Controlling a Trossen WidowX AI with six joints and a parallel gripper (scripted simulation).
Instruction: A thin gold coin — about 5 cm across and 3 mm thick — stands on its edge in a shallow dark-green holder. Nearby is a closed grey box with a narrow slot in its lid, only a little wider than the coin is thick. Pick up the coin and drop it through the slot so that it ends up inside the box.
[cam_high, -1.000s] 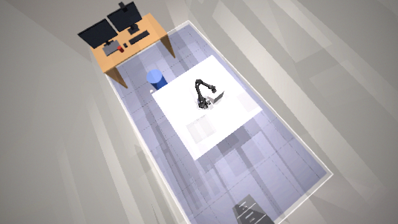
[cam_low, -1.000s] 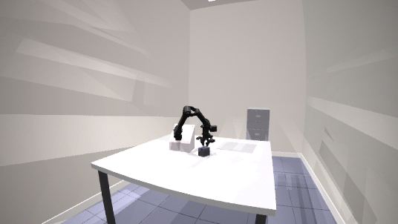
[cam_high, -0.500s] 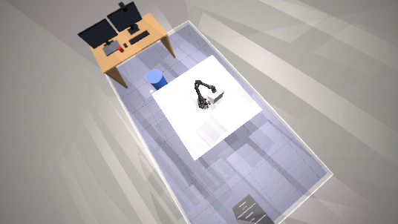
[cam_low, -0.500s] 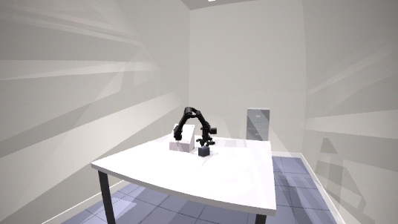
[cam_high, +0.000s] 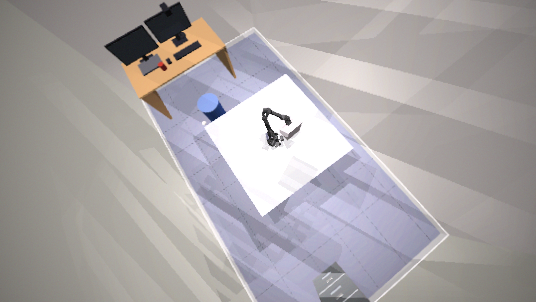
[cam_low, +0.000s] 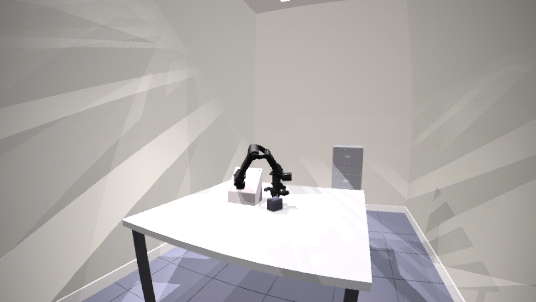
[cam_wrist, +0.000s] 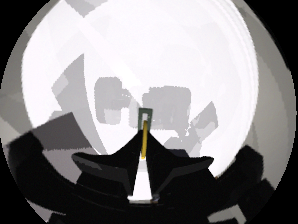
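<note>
My gripper (cam_low: 276, 194) (cam_wrist: 143, 132) points down and is shut on the gold coin (cam_wrist: 144, 141). In the wrist view the coin shows as a thin upright yellow strip between the fingertips. The dark-green holder (cam_low: 274, 204) (cam_wrist: 145, 109) is directly under the fingers, and the coin's far end still overlaps its slot. In the top view the arm hides the holder. The grey box (cam_high: 291, 132) (cam_low: 244, 197) (cam_wrist: 65, 131) stands to one side, left of the holder in the exterior view and in the wrist view. Its slot cannot be made out.
The white table (cam_high: 245, 165) (cam_low: 220, 235) carries the arm, holder and box. The arm's base stands close by the box, and the arm arches over from there. A desk with monitors, a blue cylinder (cam_high: 210, 104) and a cabinet (cam_low: 348, 167) stand off the table.
</note>
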